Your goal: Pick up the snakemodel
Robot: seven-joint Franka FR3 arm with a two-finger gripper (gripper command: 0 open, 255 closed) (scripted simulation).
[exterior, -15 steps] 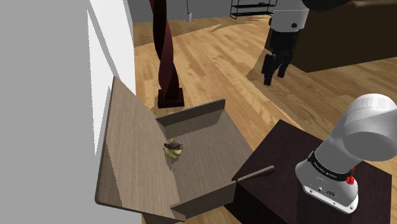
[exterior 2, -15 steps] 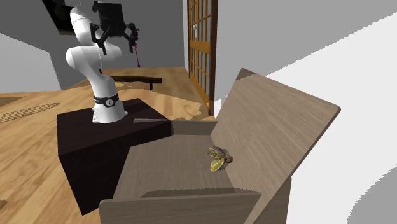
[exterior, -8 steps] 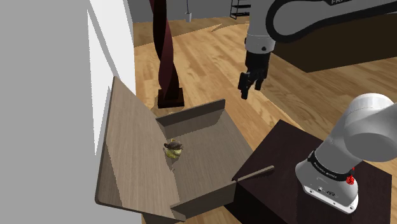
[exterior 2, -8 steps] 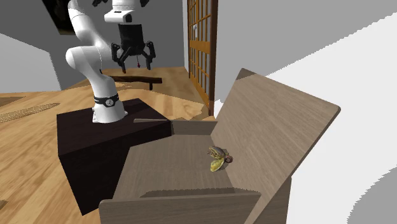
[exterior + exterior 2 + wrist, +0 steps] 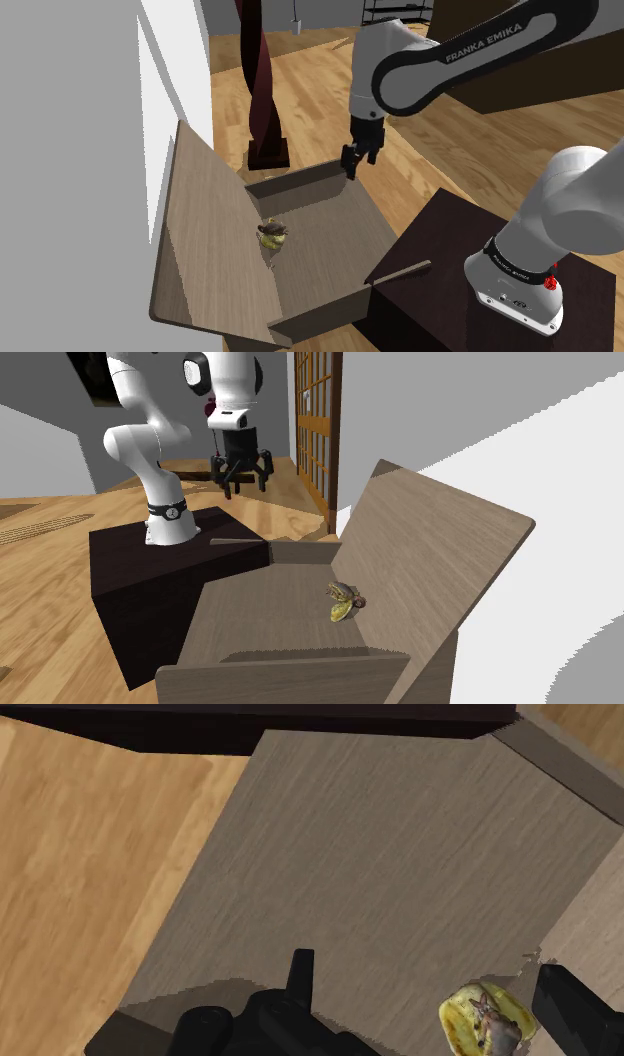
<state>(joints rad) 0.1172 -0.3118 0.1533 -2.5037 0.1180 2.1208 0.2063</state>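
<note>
While the snake (image 5: pixel 272 236) lies on the bench (image 5: pixel 335 225) by its back, the gripper (image 5: pixel 351 171) hangs wide open over one end

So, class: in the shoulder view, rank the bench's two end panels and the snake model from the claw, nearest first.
1. Upper end panel, right by the claw.
2. Snake model, midway, against the backrest.
3. Lower end panel, at the picture's bottom.
</note>
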